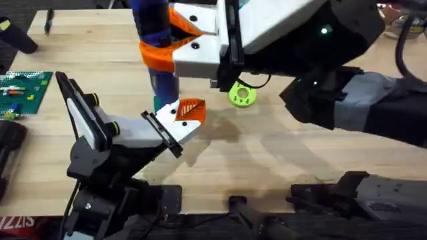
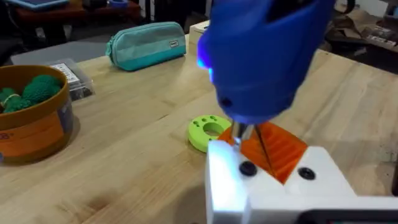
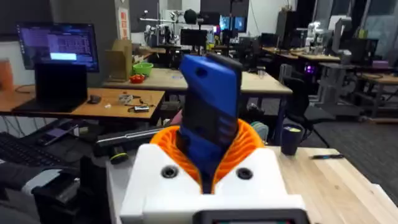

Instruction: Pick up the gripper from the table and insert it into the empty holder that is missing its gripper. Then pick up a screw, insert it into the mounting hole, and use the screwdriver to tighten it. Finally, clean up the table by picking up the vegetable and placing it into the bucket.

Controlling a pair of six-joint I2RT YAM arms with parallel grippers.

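Note:
The white wedge-shaped holder (image 1: 143, 133) with its thin black plate (image 1: 162, 133) sits on my left arm near the table's middle. The small orange ribbed gripper (image 1: 191, 111) is seated at the holder's end, also seen in the left wrist view (image 2: 283, 149). My right gripper (image 1: 163, 50) reaches in from the right and is shut on the blue screwdriver (image 1: 155, 27), held upright. The screwdriver's tip (image 2: 244, 134) comes down at the orange piece's base on the holder (image 2: 273, 193). Two dark screw heads (image 2: 247, 168) show on the holder's face. Green knobbly vegetable (image 2: 31, 93) lies inside the orange bucket (image 2: 37, 134).
A lime green disc (image 1: 241, 95) lies on the wood just right of the holder. A green parts board (image 1: 23, 90) is at the left edge, and a black pen (image 1: 48, 20) at the far left. In the left wrist view a teal pouch (image 2: 146, 43) lies beyond the bucket.

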